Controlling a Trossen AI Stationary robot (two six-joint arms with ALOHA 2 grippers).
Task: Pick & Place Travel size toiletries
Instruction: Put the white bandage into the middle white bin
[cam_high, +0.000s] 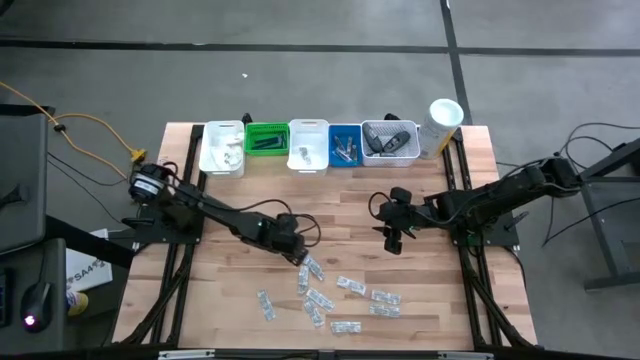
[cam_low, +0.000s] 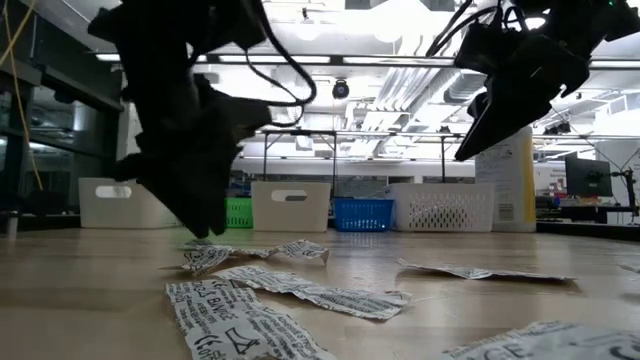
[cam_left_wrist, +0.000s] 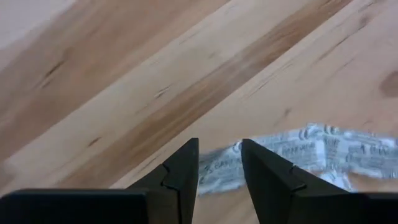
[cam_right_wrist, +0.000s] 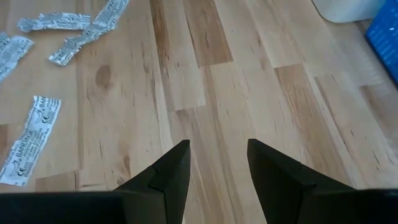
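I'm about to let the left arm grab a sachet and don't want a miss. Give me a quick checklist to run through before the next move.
1. Left claw open: ok, a gap shows between its fingers.
2. Sachet lined up: ok, its near end lies in that gap in the left wrist view.
3. Claw low enough to close: cannot tell; the low view shows it near the table top, contact is unclear.
4. Only one sachet in the grip: cannot tell; other sachets lie close by.
5. Right claw out of the way: ok, it is open and empty over bare wood.
6. Bins reachable: ok, the row stands at the table's far edge.
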